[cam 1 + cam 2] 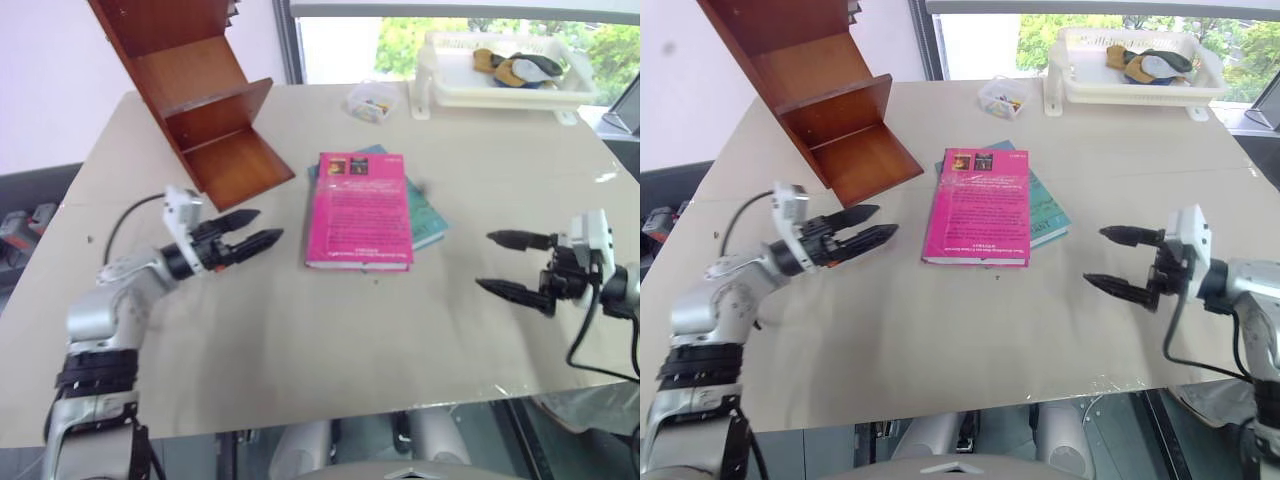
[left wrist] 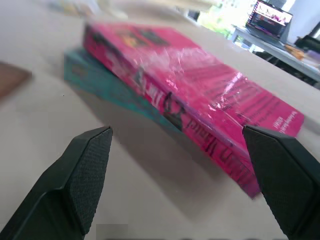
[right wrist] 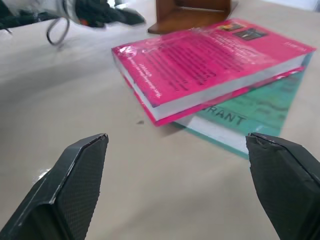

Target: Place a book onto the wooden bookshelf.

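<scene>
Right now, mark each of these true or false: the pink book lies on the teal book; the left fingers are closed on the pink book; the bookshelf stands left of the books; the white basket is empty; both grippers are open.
1. The pink book lies on top of the teal book. True.
2. The left gripper has its fingers closed on the pink book. False: it is open and short of the book.
3. The wooden bookshelf stands left of the books. True.
4. The white basket is empty. False: it holds several items.
5. The right gripper is open too. True.
</scene>
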